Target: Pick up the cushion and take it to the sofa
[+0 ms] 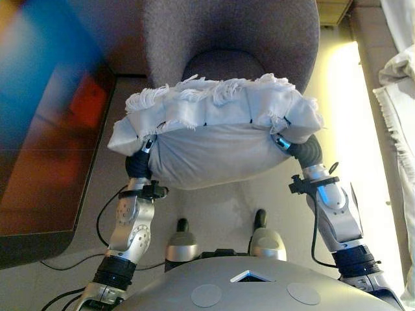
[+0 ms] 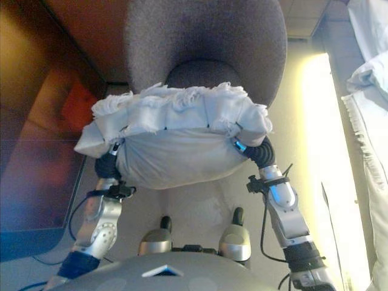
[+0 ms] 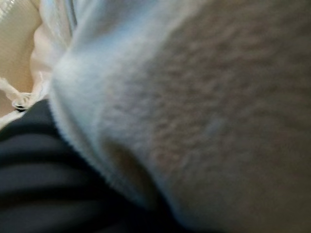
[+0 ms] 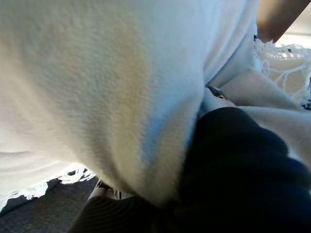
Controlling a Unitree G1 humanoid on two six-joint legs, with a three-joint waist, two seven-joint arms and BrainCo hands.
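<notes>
1. You are looking down at the white fringed cushion (image 1: 214, 133) being carried between both arms, lifted in front of the grey armchair (image 1: 227, 39).
2. Your left hand (image 1: 144, 155) is pressing into the cushion's left end — its fingers are buried in the fabric, so you cannot tell their state.
3. Your right hand (image 1: 295, 146) is pushing in at the right end, its fingers hidden too.
4. A dark screen (image 1: 45, 123) is standing to your left.

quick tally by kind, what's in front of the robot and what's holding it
cushion: 1
grey armchair: 1
dark screen: 1
robot hand: 2, left robot hand and right robot hand, fingers hidden under the cushion
total: 5
</notes>
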